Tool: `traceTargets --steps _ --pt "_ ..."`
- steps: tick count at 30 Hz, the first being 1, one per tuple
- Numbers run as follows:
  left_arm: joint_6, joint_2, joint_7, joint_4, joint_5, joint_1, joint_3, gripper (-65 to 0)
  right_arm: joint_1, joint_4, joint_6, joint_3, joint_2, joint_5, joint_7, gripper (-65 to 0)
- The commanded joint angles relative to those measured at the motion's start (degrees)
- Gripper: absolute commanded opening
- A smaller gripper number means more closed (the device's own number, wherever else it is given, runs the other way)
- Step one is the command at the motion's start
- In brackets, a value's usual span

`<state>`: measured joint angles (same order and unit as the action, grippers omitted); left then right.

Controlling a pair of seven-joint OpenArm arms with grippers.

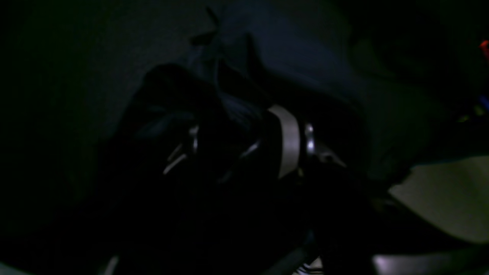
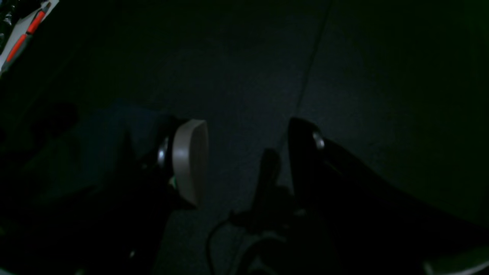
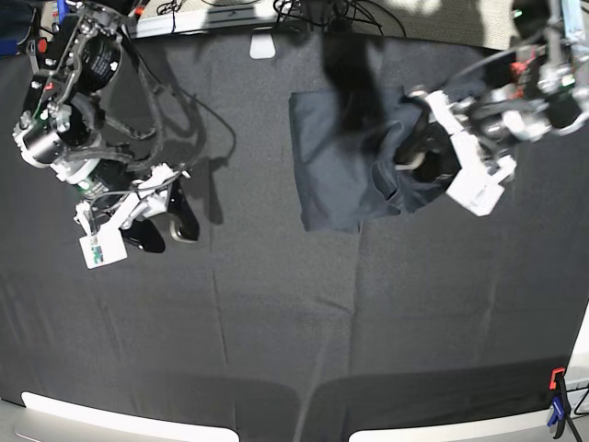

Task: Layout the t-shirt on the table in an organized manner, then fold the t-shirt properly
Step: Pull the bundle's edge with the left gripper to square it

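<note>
The dark navy t-shirt (image 3: 336, 157) lies on the black table (image 3: 294, 313) at the back centre, roughly flat on its left side and bunched on its right. My left gripper (image 3: 409, 157) is held high over that bunched right part. In the left wrist view its fingers stand apart, so the left gripper (image 1: 233, 145) is open, with a rumpled fold of the t-shirt (image 1: 290, 49) lying between and beyond them. My right gripper (image 3: 166, 230) hangs over bare cloth far to the left of the shirt. The right gripper (image 2: 248, 160) is open, with only the table (image 2: 244, 68) under it.
An orange and blue clamp (image 3: 557, 391) grips the front right corner. Another orange-handled clamp (image 2: 23, 38) shows at a corner in the right wrist view. A small white object (image 3: 263, 46) and cables (image 3: 313, 11) lie along the back edge.
</note>
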<state>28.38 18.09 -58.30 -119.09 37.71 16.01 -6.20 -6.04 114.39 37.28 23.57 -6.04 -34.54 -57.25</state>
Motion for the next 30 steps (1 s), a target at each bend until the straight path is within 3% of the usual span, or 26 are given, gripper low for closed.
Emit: traceTargets --steps 1,12,17,20,23,26,30 --pt "-1.09 -0.11 1.97 -0.72 -0.37 -0.59 0.17 -43.2 0.79 1.01 -0.17 0.09 -0.44 -0.81 1.64 -32.3" --pt "-1.92 -6.51 3.32 8.66 -1.7 -3.23 0.37 -43.2 0.79 1.01 -0.15 0.09 -0.44 1.14 1.44 -32.3" --pt "-1.88 -7.1 2.95 11.69 0.63 -5.66 0.35 -43.3 0.79 1.01 -0.15 0.09 -0.44 1.16 1.44 -32.3" --pt "-1.86 -6.58 2.93 12.85 -2.03 -5.88 0.22 -46.1 0.79 0.98 -0.15 0.09 -0.44 1.18 1.44 -32.3" --pt "-1.86 -5.11 3.63 12.94 -7.5 -5.88 -0.33 -65.0 0.79 1.01 -0.15 0.09 -0.44 1.18 1.46 -32.3" --pt "-2.34 -2.16 7.45 12.94 -12.04 -5.84 -3.13 -65.0 0.79 1.01 -0.15 0.09 -0.44 1.16 1.49 -32.3" --pt "-6.71 1.64 11.34 12.94 -14.38 -5.86 -9.79 -65.0 0.79 1.01 -0.15 0.09 -0.44 1.16 1.49 -32.3"
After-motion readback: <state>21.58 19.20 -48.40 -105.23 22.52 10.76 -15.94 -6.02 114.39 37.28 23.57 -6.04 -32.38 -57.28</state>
